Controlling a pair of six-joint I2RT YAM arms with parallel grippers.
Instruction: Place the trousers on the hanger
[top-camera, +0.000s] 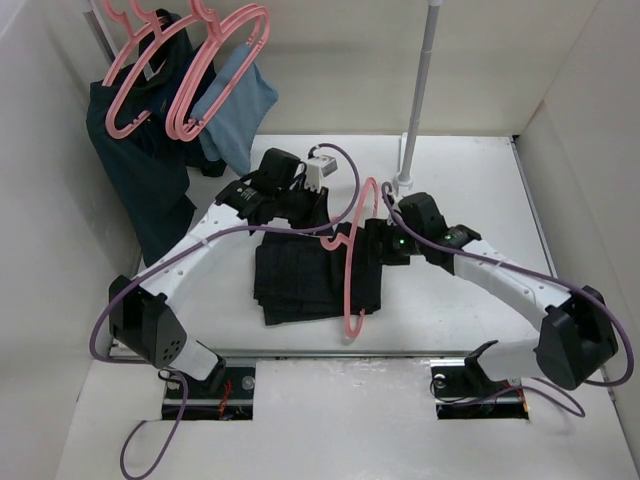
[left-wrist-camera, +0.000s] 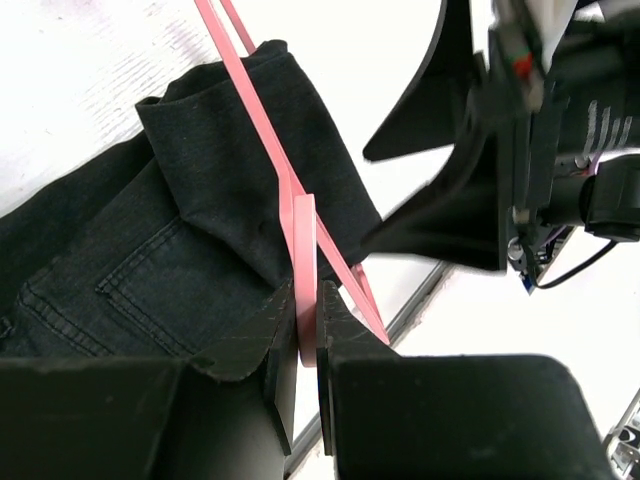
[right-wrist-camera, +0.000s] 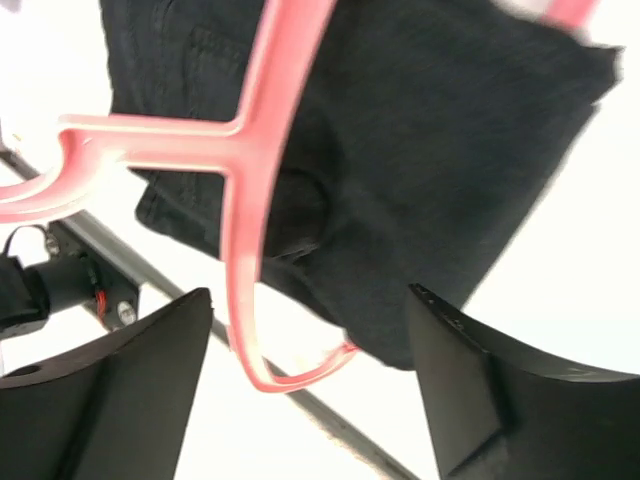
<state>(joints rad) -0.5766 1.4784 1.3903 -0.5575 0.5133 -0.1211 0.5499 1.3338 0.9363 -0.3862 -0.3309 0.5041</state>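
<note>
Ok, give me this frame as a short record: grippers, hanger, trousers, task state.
left gripper: shut on the hanger
right gripper: open, holding nothing
hanger: held over the trousers
trousers: folded, lying on the table
task state: trousers not yet hanging; whether they pass through the frame, cannot tell

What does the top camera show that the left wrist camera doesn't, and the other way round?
Only the top view: spare hangers, a dark garment and a blue one hanging back left. Only the left wrist: the left gripper pinched shut on the hanger, and the trousers' pocket stitching. Both: the hanger crossing the trousers, with the right gripper open close by.
</note>
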